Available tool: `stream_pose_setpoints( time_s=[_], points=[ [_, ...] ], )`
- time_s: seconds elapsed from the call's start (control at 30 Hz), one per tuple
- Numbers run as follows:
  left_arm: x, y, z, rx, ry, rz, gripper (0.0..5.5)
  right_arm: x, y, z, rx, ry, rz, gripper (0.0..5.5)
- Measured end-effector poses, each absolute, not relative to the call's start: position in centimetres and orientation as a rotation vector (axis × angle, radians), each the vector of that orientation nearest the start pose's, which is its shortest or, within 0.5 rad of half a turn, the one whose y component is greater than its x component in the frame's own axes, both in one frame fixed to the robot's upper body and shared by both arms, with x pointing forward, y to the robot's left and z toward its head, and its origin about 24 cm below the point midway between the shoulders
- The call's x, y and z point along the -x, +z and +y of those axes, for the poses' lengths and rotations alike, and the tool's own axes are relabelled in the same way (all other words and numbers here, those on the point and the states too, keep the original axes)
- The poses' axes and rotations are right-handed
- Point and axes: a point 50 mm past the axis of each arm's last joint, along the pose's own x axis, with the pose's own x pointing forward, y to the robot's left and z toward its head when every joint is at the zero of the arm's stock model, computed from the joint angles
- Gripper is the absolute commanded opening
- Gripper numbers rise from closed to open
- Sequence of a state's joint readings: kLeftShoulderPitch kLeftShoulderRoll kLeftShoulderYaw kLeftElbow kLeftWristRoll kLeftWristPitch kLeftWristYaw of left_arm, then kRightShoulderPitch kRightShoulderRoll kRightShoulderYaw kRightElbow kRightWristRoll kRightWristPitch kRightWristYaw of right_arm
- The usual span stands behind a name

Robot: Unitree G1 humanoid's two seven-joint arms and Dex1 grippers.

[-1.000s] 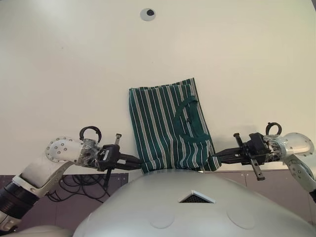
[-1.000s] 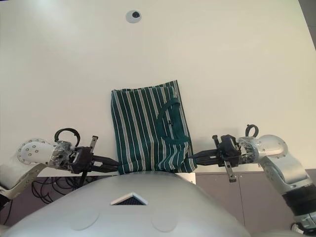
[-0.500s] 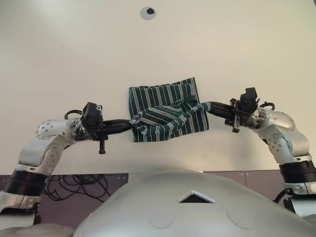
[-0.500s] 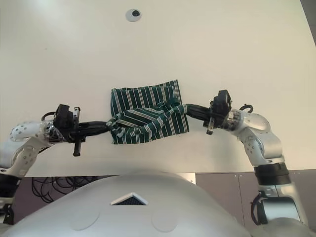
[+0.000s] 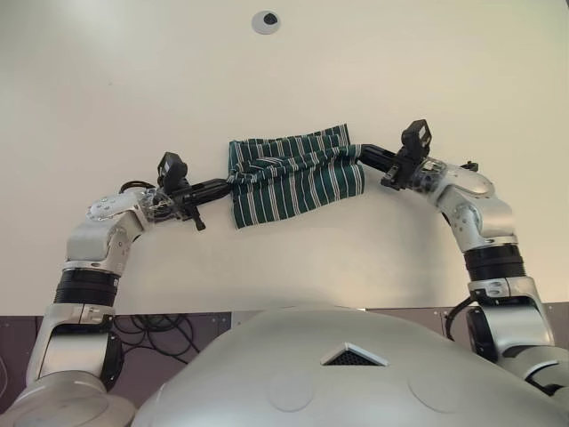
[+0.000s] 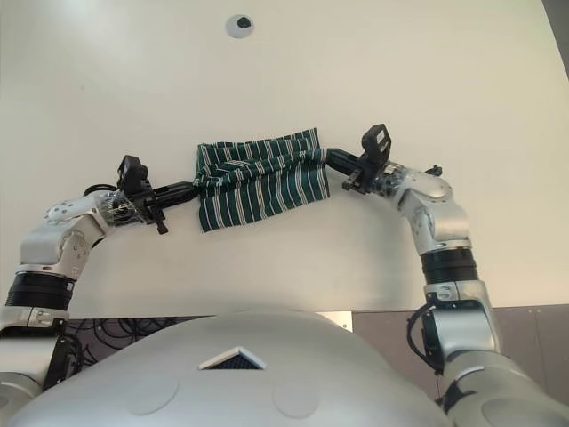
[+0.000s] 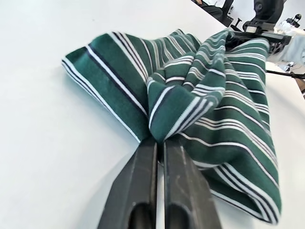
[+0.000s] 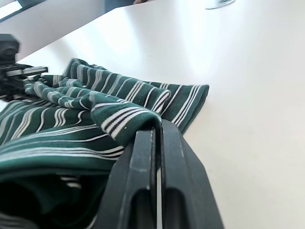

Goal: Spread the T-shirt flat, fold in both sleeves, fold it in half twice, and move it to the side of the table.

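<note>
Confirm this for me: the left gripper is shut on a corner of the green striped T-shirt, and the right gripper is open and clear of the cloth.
Not quite. The right gripper is not open or clear of the cloth: it is shut on a bunched corner of the T-shirt, as the right wrist view shows. The left gripper is shut on a corner of the shirt, as you said.

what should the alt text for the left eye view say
A green striped T-shirt, folded over on itself, lies on a white table, pinched at each end. The left gripper grips its left edge and the right gripper its right edge. A small round cap sits at the far side.
</note>
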State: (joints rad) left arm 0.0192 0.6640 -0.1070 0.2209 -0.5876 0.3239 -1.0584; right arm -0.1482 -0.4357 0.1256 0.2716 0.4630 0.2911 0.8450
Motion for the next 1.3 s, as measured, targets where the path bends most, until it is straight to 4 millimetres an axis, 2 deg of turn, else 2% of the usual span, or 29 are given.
stream_pose_setpoints(
  time_s=[0.03, 0.2, 0.27, 0.4, 0.43, 0.5, 0.63, 0.73, 0.83, 0.87, 0.97, 1.07, 1.1, 1.2, 1.3],
  points=[
    [-20.8, 0.9, 23.5, 0.241, -0.966, 0.571, 0.30, -25.5, 1.0, -18.3, -0.189, 0.860, 0.429, 0.00],
    [-21.5, 0.9, 23.3, 0.318, -0.916, 0.575, 0.96, -26.1, 0.8, -18.1, -0.240, 0.820, 0.442, 0.87],
    [-22.1, 1.0, 23.8, 0.363, -0.870, 0.557, 1.32, -26.6, 1.0, -18.6, -0.264, 0.787, 0.423, 1.27],
    [-22.8, 0.8, 24.7, 0.425, -0.786, 0.526, 1.90, -28.3, 1.5, -17.7, -0.336, 0.713, 0.346, 1.98],
    [-23.1, 0.7, 25.1, 0.435, -0.754, 0.520, 2.06, -29.0, 1.8, -17.7, -0.355, 0.660, 0.311, 2.02],
    [-24.0, 0.9, 25.2, 0.442, -0.680, 0.520, 2.06, -30.1, 2.4, -18.5, -0.337, 0.578, 0.251, 2.02],
    [-25.0, 1.1, 25.3, 0.467, -0.560, 0.526, 2.06, -30.6, 2.8, -18.8, -0.227, 0.509, 0.131, 2.02],
    [-25.3, 1.1, 25.3, 0.543, -0.489, 0.480, 2.06, -30.0, 4.8, -18.0, -0.097, 0.594, -0.068, 2.02],
    [-25.7, 1.1, 25.2, 0.599, -0.401, 0.336, 2.06, -27.7, 5.6, -15.2, 0.042, 0.768, -0.205, 2.02],
    [-26.0, 1.3, 25.2, 0.621, -0.361, 0.259, 2.06, -26.7, 5.4, -13.5, 0.071, 0.833, -0.235, 2.02],
    [-26.5, 1.3, 25.1, 0.691, -0.270, 0.104, 2.06, -25.2, 4.3, -10.8, 0.262, 0.936, -0.235, 2.02],
    [-26.8, 0.3, 23.8, 0.742, -0.207, 0.024, 2.06, -24.1, 1.5, -8.7, 0.413, 0.980, -0.115, 2.02],
    [-26.8, -0.2, 23.3, 0.749, -0.196, 0.013, 2.06, -23.9, 0.4, -8.6, 0.438, 0.974, -0.059, 2.02],
    [-27.2, -0.5, 22.5, 0.758, -0.179, -0.044, 2.06, -24.3, -0.7, -8.2, 0.460, 0.914, -0.046, 2.02],
    [-27.3, -0.6, 22.0, 0.768, -0.186, -0.064, 2.06, -25.1, -1.3, -9.9, 0.462, 0.826, -0.049, 2.02]
  ],
)
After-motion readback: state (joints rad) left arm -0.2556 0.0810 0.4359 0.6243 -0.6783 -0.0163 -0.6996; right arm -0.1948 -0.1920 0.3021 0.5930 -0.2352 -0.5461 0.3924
